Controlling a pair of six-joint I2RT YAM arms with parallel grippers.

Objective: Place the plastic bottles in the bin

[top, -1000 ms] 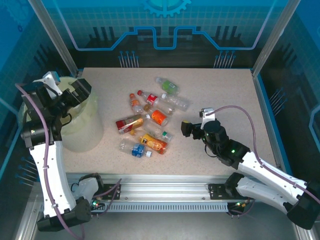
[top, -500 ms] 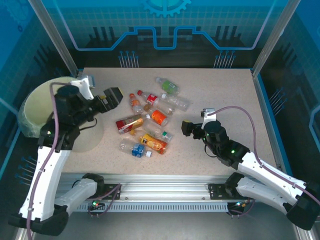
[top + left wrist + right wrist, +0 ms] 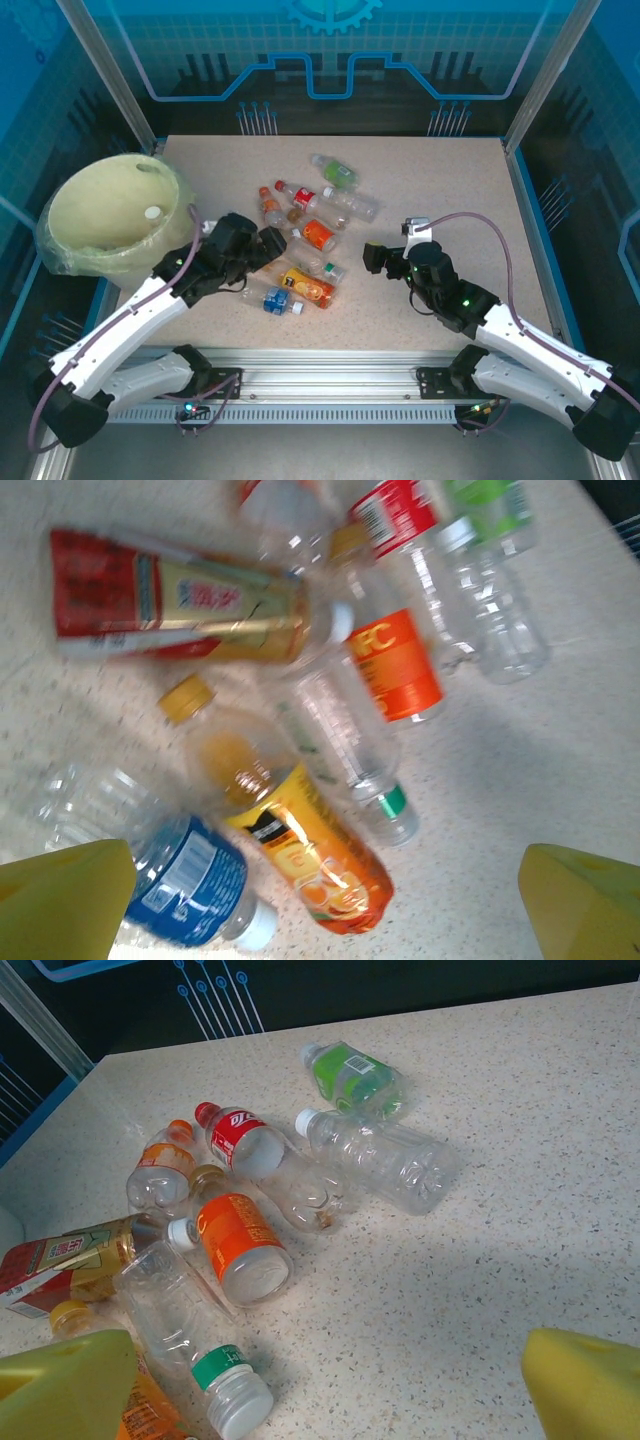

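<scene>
Reach step. Left gripper [image 3: 262, 244] jaws wide above plastic bottles [image 3: 318, 235], bin [image 3: 58, 205] to its left; nothing between its fingers. Right gripper [image 3: 372, 257] wide, bottles ahead. Next: descend, close on 1 bottle.

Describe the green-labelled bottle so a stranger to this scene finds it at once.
From the big cream bin at the table's left, look right to the bottle pile. The green-labelled bottle lies at its far end; its neighbours are a red-labelled bottle and a bare clear bottle.

White links [image 3: 110, 340] with black joints [image 3: 440, 275], mauve cables [image 3: 470, 214], small green lights [image 3: 463, 300] and yellow fingers [image 3: 60, 895]
</scene>
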